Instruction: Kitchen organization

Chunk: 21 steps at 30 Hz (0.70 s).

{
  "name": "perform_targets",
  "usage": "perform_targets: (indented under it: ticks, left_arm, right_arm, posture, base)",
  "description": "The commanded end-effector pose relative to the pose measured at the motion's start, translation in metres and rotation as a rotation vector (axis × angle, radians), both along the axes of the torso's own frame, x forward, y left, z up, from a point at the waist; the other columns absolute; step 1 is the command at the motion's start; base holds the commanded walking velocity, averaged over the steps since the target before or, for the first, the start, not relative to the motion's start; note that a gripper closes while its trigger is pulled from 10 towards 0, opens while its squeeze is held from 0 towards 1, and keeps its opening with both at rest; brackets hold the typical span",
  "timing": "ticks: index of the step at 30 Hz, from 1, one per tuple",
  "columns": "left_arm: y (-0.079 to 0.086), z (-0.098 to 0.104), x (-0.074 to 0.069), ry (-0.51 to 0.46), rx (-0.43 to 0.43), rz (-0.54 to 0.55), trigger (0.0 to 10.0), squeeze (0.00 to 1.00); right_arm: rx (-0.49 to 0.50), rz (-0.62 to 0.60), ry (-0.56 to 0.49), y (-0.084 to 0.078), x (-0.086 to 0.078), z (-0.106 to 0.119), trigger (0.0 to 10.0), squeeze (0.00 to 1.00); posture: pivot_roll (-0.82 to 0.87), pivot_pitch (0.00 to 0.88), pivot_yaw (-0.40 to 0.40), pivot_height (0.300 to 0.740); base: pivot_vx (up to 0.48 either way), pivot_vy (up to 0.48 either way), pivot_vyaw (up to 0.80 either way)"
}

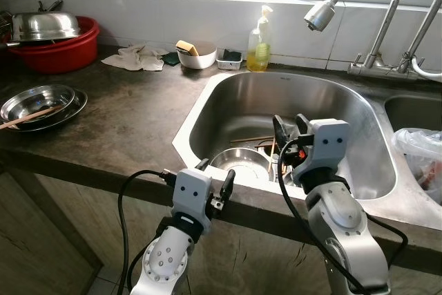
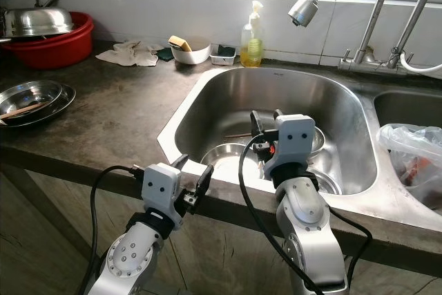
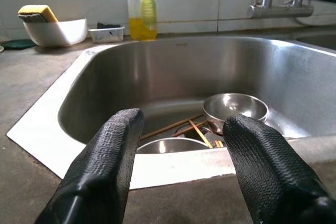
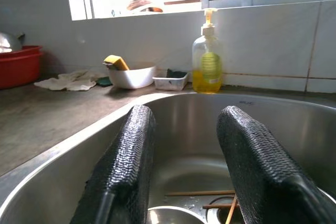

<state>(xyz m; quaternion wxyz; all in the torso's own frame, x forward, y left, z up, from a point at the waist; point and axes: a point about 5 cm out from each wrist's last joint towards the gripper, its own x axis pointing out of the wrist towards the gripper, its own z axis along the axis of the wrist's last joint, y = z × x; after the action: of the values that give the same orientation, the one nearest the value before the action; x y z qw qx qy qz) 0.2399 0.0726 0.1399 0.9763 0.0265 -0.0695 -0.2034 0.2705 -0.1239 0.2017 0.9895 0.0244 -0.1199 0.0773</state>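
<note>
Poised over the sink (image 1: 207, 105), nothing grasped.
Head views: right end effector (image 1: 289, 131) spread above bowls (image 1: 242, 162) and chopsticks (image 1: 272, 151); left end effector (image 1: 215, 176) spread at the table's (image 1: 138, 119) edge. Wrist views: fingers (image 3: 102, 166) apart, aimed basinward, likely for pickup.

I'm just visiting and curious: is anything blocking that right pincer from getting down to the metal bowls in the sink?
Nothing visible does. The right pincer hangs open above the sink, with the steel bowls and wooden chopsticks lying below it. The faucet head sits higher up, clear of its way.
</note>
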Motion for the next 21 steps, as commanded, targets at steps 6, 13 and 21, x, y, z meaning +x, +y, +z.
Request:
perform_targets:
  ticks: [6, 13, 21]
  left_arm:
    - [0.002, 0.01, 0.0, -0.038, -0.007, 0.011, 10.0, 0.0]
    - [0.001, 0.009, -0.001, -0.035, -0.008, 0.001, 10.0, 0.0]
    - [0.001, 0.006, -0.001, -0.027, 0.001, -0.003, 10.0, 0.0]
  right_arm:
    - [-0.025, -0.021, 0.002, -0.003, -0.011, -0.005, 10.0, 0.0]
    - [-0.033, -0.041, 0.02, -0.005, -0.014, -0.009, 10.0, 0.0]
    - [-0.032, -0.047, 0.018, -0.005, -0.012, -0.008, 10.0, 0.0]
  posture:
    - [-0.03, 0.007, -0.024, 0.74]
    - [-0.03, 0.006, -0.02, 0.74]
    - [-0.04, 0.005, -0.01, 0.74]
  base:
    - [0.0, 0.0, 0.0]
    - [-0.075, 0.0, 0.0]
    - [-0.214, 0.0, 0.0]
